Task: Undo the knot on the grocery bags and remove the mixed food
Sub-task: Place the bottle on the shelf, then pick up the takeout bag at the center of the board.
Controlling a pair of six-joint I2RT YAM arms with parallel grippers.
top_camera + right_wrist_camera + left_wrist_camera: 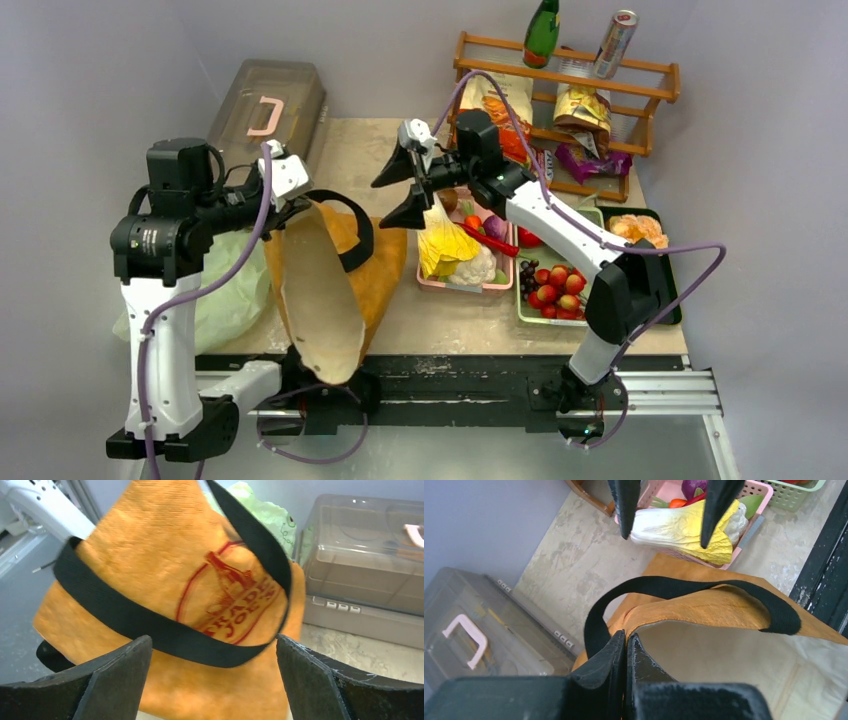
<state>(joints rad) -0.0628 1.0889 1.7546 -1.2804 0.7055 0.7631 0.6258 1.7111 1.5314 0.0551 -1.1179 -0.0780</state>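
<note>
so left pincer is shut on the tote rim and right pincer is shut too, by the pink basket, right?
No: the right pincer is open, fingers spread wide, as the right wrist view shows. The left pincer is shut on the tote rim, and the right one is by the pink basket.

The left gripper (626, 644) pinches the rim of the mustard tote (704, 611) beneath its black strap (674, 587).

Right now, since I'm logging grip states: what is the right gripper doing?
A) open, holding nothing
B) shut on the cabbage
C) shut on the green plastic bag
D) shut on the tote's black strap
A: in the right wrist view the right gripper has its fingers wide apart, with the mustard tote lying beyond them.
</note>
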